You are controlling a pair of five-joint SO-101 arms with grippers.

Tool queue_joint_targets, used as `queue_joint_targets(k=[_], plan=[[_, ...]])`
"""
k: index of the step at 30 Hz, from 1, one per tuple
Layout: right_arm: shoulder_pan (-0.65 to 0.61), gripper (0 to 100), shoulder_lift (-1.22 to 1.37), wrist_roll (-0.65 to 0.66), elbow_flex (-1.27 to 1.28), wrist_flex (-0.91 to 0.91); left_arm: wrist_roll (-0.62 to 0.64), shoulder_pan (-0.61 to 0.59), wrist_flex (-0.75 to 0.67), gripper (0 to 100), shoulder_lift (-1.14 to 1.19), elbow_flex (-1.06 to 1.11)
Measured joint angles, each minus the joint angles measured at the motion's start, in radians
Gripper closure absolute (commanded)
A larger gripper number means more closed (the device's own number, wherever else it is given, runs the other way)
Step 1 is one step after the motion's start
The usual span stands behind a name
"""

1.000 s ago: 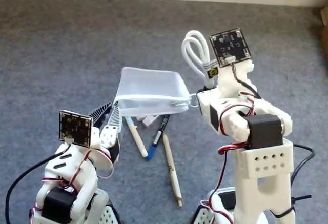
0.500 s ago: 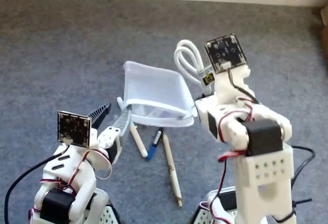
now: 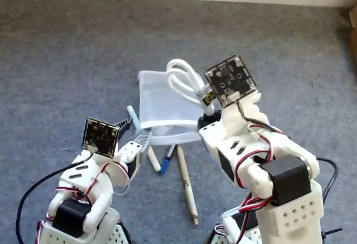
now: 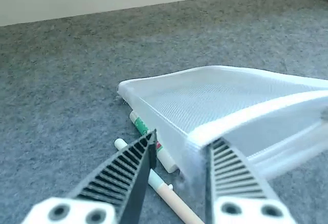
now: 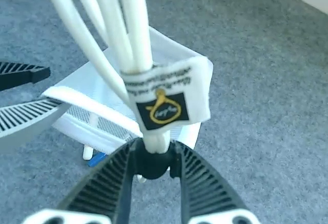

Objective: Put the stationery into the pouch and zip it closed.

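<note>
Between left pincer (image 4: 184, 142) tips, pouch (image 4: 230, 96) rim.

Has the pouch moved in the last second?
Yes. The pouch has shifted toward the pens, which lie unmoved; its mouth now overlaps their tips.

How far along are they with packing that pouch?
Done: nothing yet. The pouch is open and nothing is visibly inside.
In hand: the left gripper has its open fingers on either side of the pouch's rim. The right gripper clamps a white looped cord close by.
Left: the pens on the carpet need loading, then zipping.
</note>
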Motion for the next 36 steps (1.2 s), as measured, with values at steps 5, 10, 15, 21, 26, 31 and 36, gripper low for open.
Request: queue_joint_targets(k=[5, 10, 15, 21, 26, 31, 36], plan=[[-0.008, 99.5, 0.000, 0.000, 0.000, 0.000, -0.021, 0.009, -0.064, 94, 0.000, 0.057], [-0.008, 99.5, 0.000, 0.003, 0.000, 0.000, -0.068, 0.008, -0.103, 98, 0.000, 0.087], [-0.011, 99.5, 0.000, 0.003, 0.000, 0.000, -0.074, 0.006, -0.107, 99, 0.000, 0.087], [-0.011, 84.1, 0.000, 0.003, 0.000, 0.000, -0.074, 0.006, -0.107, 99, 0.000, 0.087], [-0.012, 76.6, 0.000, 0.003, 0.000, 0.000, -0.074, 0.006, -0.084, 99, 0.002, 0.063], [-0.012, 76.6, 0.000, 0.003, 0.043, 0.000, -0.074, 0.006, 0.005, 99, 0.002, -0.028], [0.009, 76.6, 0.000, 0.003, 0.094, -0.054, -0.074, -0.084, 0.021, 99, 0.002, -0.115]])
